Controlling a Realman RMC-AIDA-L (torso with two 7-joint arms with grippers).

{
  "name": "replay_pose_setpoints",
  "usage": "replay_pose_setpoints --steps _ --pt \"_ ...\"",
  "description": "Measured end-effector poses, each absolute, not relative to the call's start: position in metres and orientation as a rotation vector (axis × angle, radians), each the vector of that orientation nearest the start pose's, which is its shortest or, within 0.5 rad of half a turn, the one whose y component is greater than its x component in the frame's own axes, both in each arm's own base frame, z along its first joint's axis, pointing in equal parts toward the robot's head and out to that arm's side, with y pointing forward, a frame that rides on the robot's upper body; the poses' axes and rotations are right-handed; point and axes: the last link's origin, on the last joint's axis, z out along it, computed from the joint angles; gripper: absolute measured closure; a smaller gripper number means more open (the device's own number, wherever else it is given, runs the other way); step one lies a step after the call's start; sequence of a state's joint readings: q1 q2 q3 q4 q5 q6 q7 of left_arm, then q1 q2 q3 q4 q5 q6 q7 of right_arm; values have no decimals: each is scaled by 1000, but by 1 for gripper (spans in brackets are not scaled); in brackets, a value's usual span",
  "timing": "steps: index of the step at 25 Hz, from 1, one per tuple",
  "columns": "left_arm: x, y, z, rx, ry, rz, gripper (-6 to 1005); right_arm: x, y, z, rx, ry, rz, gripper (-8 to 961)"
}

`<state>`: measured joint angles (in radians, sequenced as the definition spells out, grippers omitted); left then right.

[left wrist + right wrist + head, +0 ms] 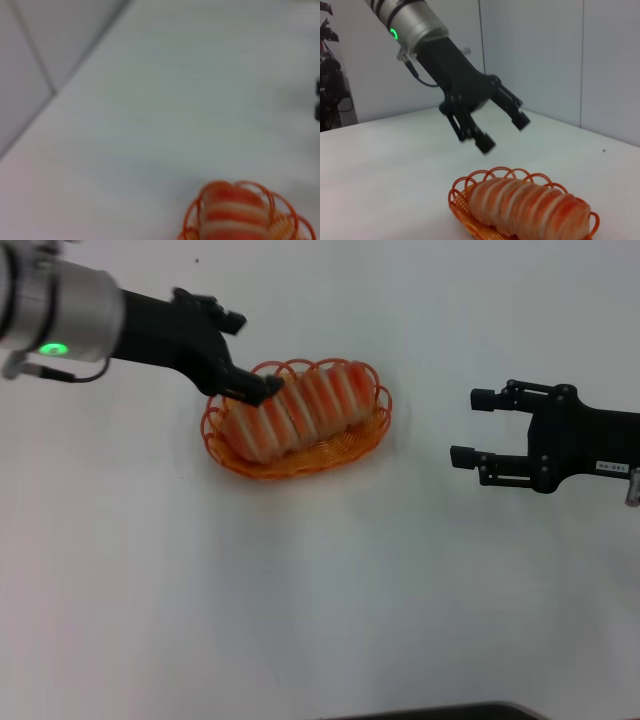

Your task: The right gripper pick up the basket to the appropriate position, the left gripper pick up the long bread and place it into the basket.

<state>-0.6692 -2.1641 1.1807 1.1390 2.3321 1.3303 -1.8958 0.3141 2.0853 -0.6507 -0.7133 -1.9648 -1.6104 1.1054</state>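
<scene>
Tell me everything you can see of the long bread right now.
The long bread is a rounded, ribbed loaf, pale cream with orange-red cross stripes. It lies lengthwise in the orange basket, nearly filling it, resting on the basket's floor. The left tool hangs open above one end, not touching it.

- Setting: robot lab or test cell.
- Evidence: bare white table (pixel 300 590), plain pale wall panels (pixel 545 60), dark equipment (pixel 330 90) at room edge.

Left wrist view is blurred: basket (pixel 295 220) and bread (pixel 231 215) cut off by frame edge. Head view: left gripper (pixel 255 380) covers the bread's near end.
</scene>
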Motion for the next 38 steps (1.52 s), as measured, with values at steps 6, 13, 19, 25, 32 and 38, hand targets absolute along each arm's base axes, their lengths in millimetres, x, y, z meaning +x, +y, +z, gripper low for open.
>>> replay_pose_setpoints --steps 6,13,19,25,32,38 --pt "-212 354 19 -2773 -493 -422 81 316 275 18 -2599 449 648 155" --pt "-299 298 26 -2656 -678 -636 80 318 276 20 -2596 410 618 155" --pt "-318 279 12 -2675 -755 -572 80 321 275 20 -2597 361 581 155" --pt "-319 275 2 -2696 -762 -539 80 324 273 18 -2611 345 550 155" --pt "-319 273 1 -2702 -762 -533 80 329 271 16 -2626 356 505 155" --pt "-320 273 1 -2701 -761 -525 80 329 271 16 -2626 357 504 155"
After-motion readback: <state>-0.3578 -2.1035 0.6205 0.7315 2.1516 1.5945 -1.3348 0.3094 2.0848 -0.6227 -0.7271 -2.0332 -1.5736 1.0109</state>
